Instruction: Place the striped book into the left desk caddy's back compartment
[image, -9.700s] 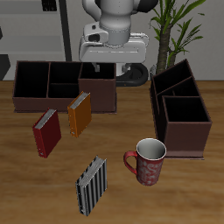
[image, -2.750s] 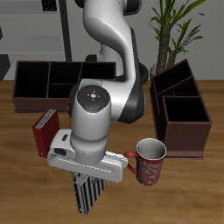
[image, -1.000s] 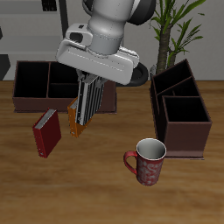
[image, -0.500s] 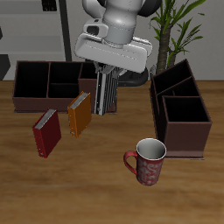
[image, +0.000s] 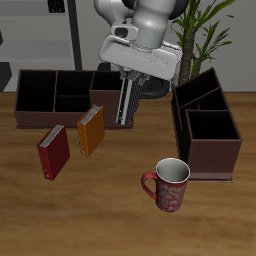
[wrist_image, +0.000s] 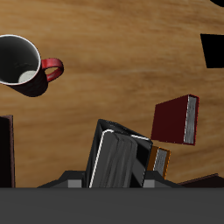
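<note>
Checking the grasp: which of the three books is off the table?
The striped book, held up in the end effector; the red book and orange book remain on the table.

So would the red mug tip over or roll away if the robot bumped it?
The red mug stands upright on a base that looks about as wide as its rim, so a light bump would probably just slide it. A hard knock near the rim might tip it; once on its side it could roll, though its handle would likely stop it.

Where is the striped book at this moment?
In the exterior view the striped book hangs upright in the gripper, lifted off the table, between the orange book and the left desk caddy, not yet over it.
</note>
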